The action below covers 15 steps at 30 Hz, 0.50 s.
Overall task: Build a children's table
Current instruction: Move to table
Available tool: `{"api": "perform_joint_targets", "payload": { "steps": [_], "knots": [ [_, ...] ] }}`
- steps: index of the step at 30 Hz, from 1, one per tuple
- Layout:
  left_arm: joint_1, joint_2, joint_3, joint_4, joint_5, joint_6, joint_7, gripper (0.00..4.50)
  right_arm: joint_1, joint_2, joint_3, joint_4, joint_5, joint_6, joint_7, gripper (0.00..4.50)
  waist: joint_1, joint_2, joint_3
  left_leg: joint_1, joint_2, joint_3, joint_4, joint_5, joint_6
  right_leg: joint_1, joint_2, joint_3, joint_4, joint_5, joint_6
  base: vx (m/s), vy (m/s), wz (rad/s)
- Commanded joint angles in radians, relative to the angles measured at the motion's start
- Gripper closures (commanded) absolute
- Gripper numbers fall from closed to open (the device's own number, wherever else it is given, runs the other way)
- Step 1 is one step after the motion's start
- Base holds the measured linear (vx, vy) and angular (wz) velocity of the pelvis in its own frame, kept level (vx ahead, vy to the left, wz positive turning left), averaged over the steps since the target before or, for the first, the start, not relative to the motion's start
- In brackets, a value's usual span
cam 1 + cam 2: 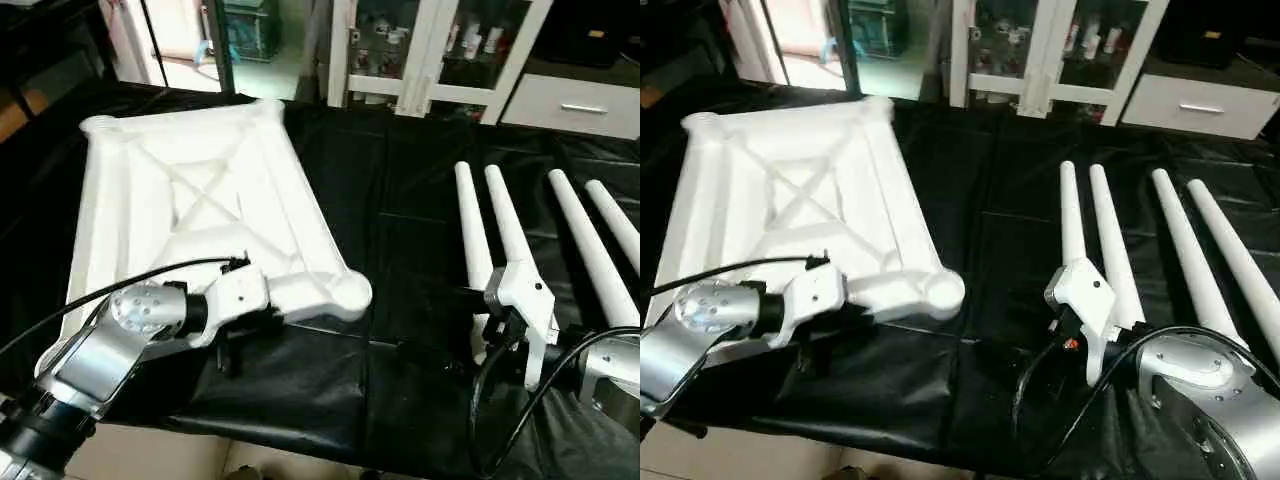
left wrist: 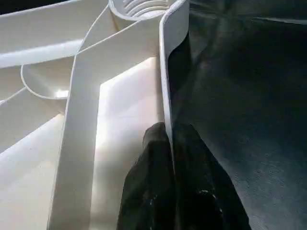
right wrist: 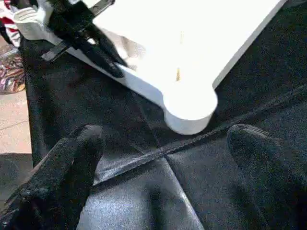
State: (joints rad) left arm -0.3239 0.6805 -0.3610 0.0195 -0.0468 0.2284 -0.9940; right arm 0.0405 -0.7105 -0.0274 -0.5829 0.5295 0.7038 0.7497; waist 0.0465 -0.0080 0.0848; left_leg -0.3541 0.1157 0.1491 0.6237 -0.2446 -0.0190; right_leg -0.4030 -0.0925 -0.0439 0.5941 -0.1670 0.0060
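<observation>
Pinching the near rim of the upturned top (image 1: 200, 200), the left hand (image 2: 171, 143) has its two fingers pressed together on the thin wall, beside the rounded corner socket (image 1: 345, 292). The right hand (image 3: 163, 143) hovers spread over the black-sheeted worktop (image 1: 400, 200), just short of that corner. One top lies on the left, ribs up; four legs (image 1: 508, 225) lie side by side on the right. Beyond stand white cabinets (image 1: 430, 50) with glass doors.

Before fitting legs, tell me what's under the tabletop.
The tabletop lies ribbed underside up on the black sheet. The sheet beneath it is covered. The left gripper pinches its near rim.
</observation>
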Motion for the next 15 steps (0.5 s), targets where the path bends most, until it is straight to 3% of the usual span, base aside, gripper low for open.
{"api": "perform_joint_targets", "payload": {
  "steps": [1, 4, 9, 11, 12, 15],
  "knots": [
    [0.002, -0.001, -0.015, -0.016, -0.011, -0.037, -0.027, 4.49, 0.0, -0.003, -0.005, 0.005, -0.008, -0.013, -0.002, 0.0, 0.0, -0.001, -0.063, 0.003, 0.104, -0.032, -0.094, -0.105, 0.066, 0.05, -0.073, 0.05, -0.048, -0.152, -0.291, 0.0, 0.0, 0.0],
    [0.0, -0.015, -0.02, -0.01, -0.002, -0.055, -0.031, 4.49, -0.002, 0.0, -0.001, 0.014, -0.014, -0.017, -0.003, 0.0, 0.003, -0.002, -0.065, 0.004, 0.104, -0.031, -0.093, -0.101, 0.057, 0.05, -0.073, 0.049, -0.046, -0.15, -0.286, 0.0, 0.0, 0.0],
    [-0.031, -0.026, -0.034, 0.069, 0.083, -0.179, 0.026, 4.49, -0.019, 0.005, 0.008, 0.022, -0.014, -0.015, -0.008, 0.0, 0.01, -0.004, -0.067, 0.006, 0.103, -0.028, -0.091, -0.093, 0.064, 0.05, -0.073, 0.05, -0.048, -0.152, -0.276, 0.0, 0.0, 0.0],
    [-0.034, -0.036, -0.008, 0.072, 0.045, -0.122, 0.009, 3.91, -0.021, 0.006, 0.008, 0.024, -0.013, -0.017, -0.009, 0.0, 0.014, -0.002, -0.067, 0.007, 0.104, -0.028, -0.093, -0.109, 0.052, 0.05, -0.074, 0.05, -0.048, -0.175, -0.272, 0.0, 0.0, 0.0],
    [-0.024, -0.036, 0.023, 0.032, -0.025, -0.047, -0.034, 3.91, -0.018, 0.008, 0.005, 0.027, -0.013, -0.02, -0.01, 0.0, 0.013, -0.005, -0.067, 0.006, 0.103, -0.028, -0.094, -0.126, 0.04, 0.051, -0.074, 0.05, -0.049, -0.201, -0.268, 0.0, 0.0, 0.0],
    [-0.012, -0.027, 0.044, -0.017, -0.071, 0.006, -0.061, 3.65, -0.015, 0.008, 0.003, 0.029, -0.013, -0.023, -0.009, 0.0, 0.012, -0.006, -0.066, 0.005, 0.102, -0.029, -0.095, -0.144, 0.023, 0.05, -0.075, 0.05, -0.05, -0.238, -0.261, 0.0, 0.0, 0.0]
  ]
}}
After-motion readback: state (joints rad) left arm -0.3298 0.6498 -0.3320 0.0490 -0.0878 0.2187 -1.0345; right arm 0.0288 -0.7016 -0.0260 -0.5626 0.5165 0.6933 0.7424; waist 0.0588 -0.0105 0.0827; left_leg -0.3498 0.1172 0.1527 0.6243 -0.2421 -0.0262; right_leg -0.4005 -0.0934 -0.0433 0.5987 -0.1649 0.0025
